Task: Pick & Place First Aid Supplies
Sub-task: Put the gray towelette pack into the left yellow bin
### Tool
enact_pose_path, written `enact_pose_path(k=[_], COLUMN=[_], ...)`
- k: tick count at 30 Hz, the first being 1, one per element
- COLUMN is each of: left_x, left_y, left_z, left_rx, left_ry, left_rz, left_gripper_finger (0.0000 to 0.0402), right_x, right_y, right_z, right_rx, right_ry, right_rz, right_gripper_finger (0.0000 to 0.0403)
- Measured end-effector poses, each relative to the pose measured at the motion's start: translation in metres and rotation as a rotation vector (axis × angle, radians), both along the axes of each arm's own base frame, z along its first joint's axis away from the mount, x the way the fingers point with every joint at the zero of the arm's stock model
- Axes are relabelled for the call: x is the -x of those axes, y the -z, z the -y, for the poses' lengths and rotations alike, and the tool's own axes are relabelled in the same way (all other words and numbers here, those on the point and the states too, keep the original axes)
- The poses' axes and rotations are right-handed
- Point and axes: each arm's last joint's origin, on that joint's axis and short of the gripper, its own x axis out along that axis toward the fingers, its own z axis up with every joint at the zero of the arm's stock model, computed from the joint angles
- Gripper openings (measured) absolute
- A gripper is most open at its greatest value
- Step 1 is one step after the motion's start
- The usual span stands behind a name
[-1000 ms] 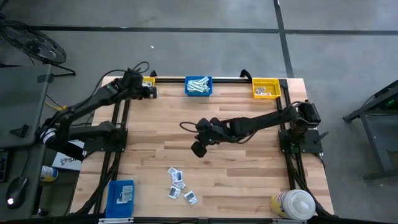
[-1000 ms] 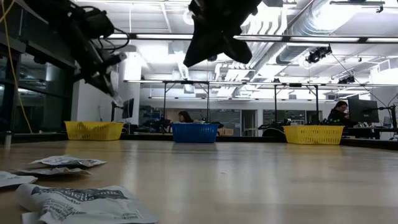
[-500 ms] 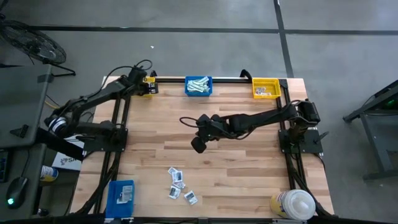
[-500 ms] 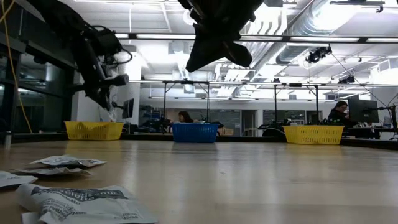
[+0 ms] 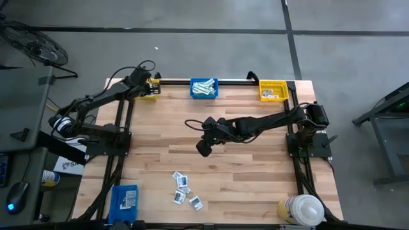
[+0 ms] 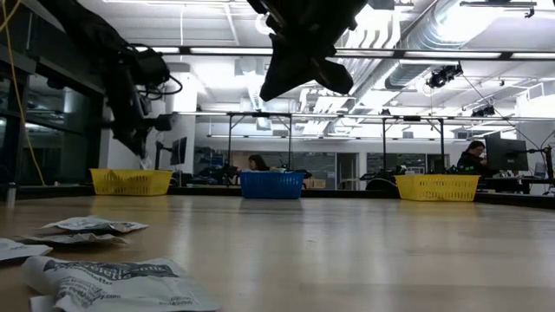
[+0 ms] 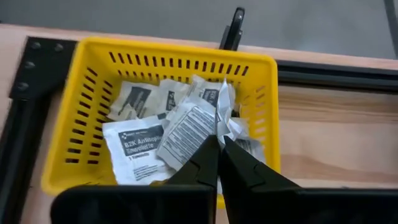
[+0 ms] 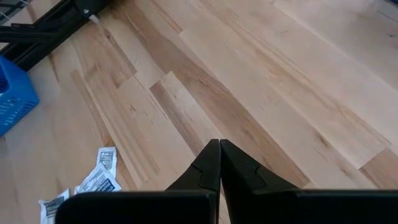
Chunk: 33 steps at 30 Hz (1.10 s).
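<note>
My left gripper [image 7: 219, 148] is over the yellow bin [image 7: 68, 155] at the table's far left corner, shut on a white packet [image 7: 221, 109]. Several more white packets [image 7: 134, 140] lie in that bin. In the low view this gripper [image 6: 141, 152] hangs just above the bin's rim [image 6: 130, 180]. My right gripper [image 5: 202, 151] hovers shut over the middle of the table, holding nothing. A loose group of packets [image 5: 184, 190] lies flat on the wood near the front edge. My left gripper pinches the white packet between its two fingertips by one edge [image 7: 220, 127]. The fingers slant down from the near side toward the bin. The packet shows edge-on beyond the tips, above the packets in the bin. Whether it touches them I cannot tell.
A blue bin [image 5: 204, 88] with pale strips and a second yellow bin [image 5: 273, 91] stand along the far edge. Another blue bin [image 5: 124, 200] sits at the near left, and a white-capped bottle [image 5: 301, 209] at the near right. Black frame rails run along both sides.
My left gripper has sunk toward the far-left yellow bin and tipped further downward, still shut on the packet. My right gripper has kept its place above the table's middle.
</note>
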Motion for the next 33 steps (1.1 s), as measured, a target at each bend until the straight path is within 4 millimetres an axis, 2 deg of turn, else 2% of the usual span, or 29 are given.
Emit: enact_pose_path(k=[4,14,33], left_x=[0.003,0.003,0.0], left_y=[0.0,0.001,-0.007], left_z=[-0.003,-0.001,-0.009], left_rx=[0.024,0.044,-0.074], left_ry=[0.021,0.055,-0.113], left_rz=[0.037,0.027,0.156], left_gripper_finger=[0.0027,0.0126,0.0133], right_x=[0.0,0.001,0.008], right_y=[0.0,0.0,0.001], right_z=[0.0,-0.007,-0.044], right_rx=[0.0,-0.014,-0.029], right_ry=[0.0,-0.017,-0.01], right_rz=[0.0,-0.005,0.003], right_gripper_finger=[0.0,0.0,0.0])
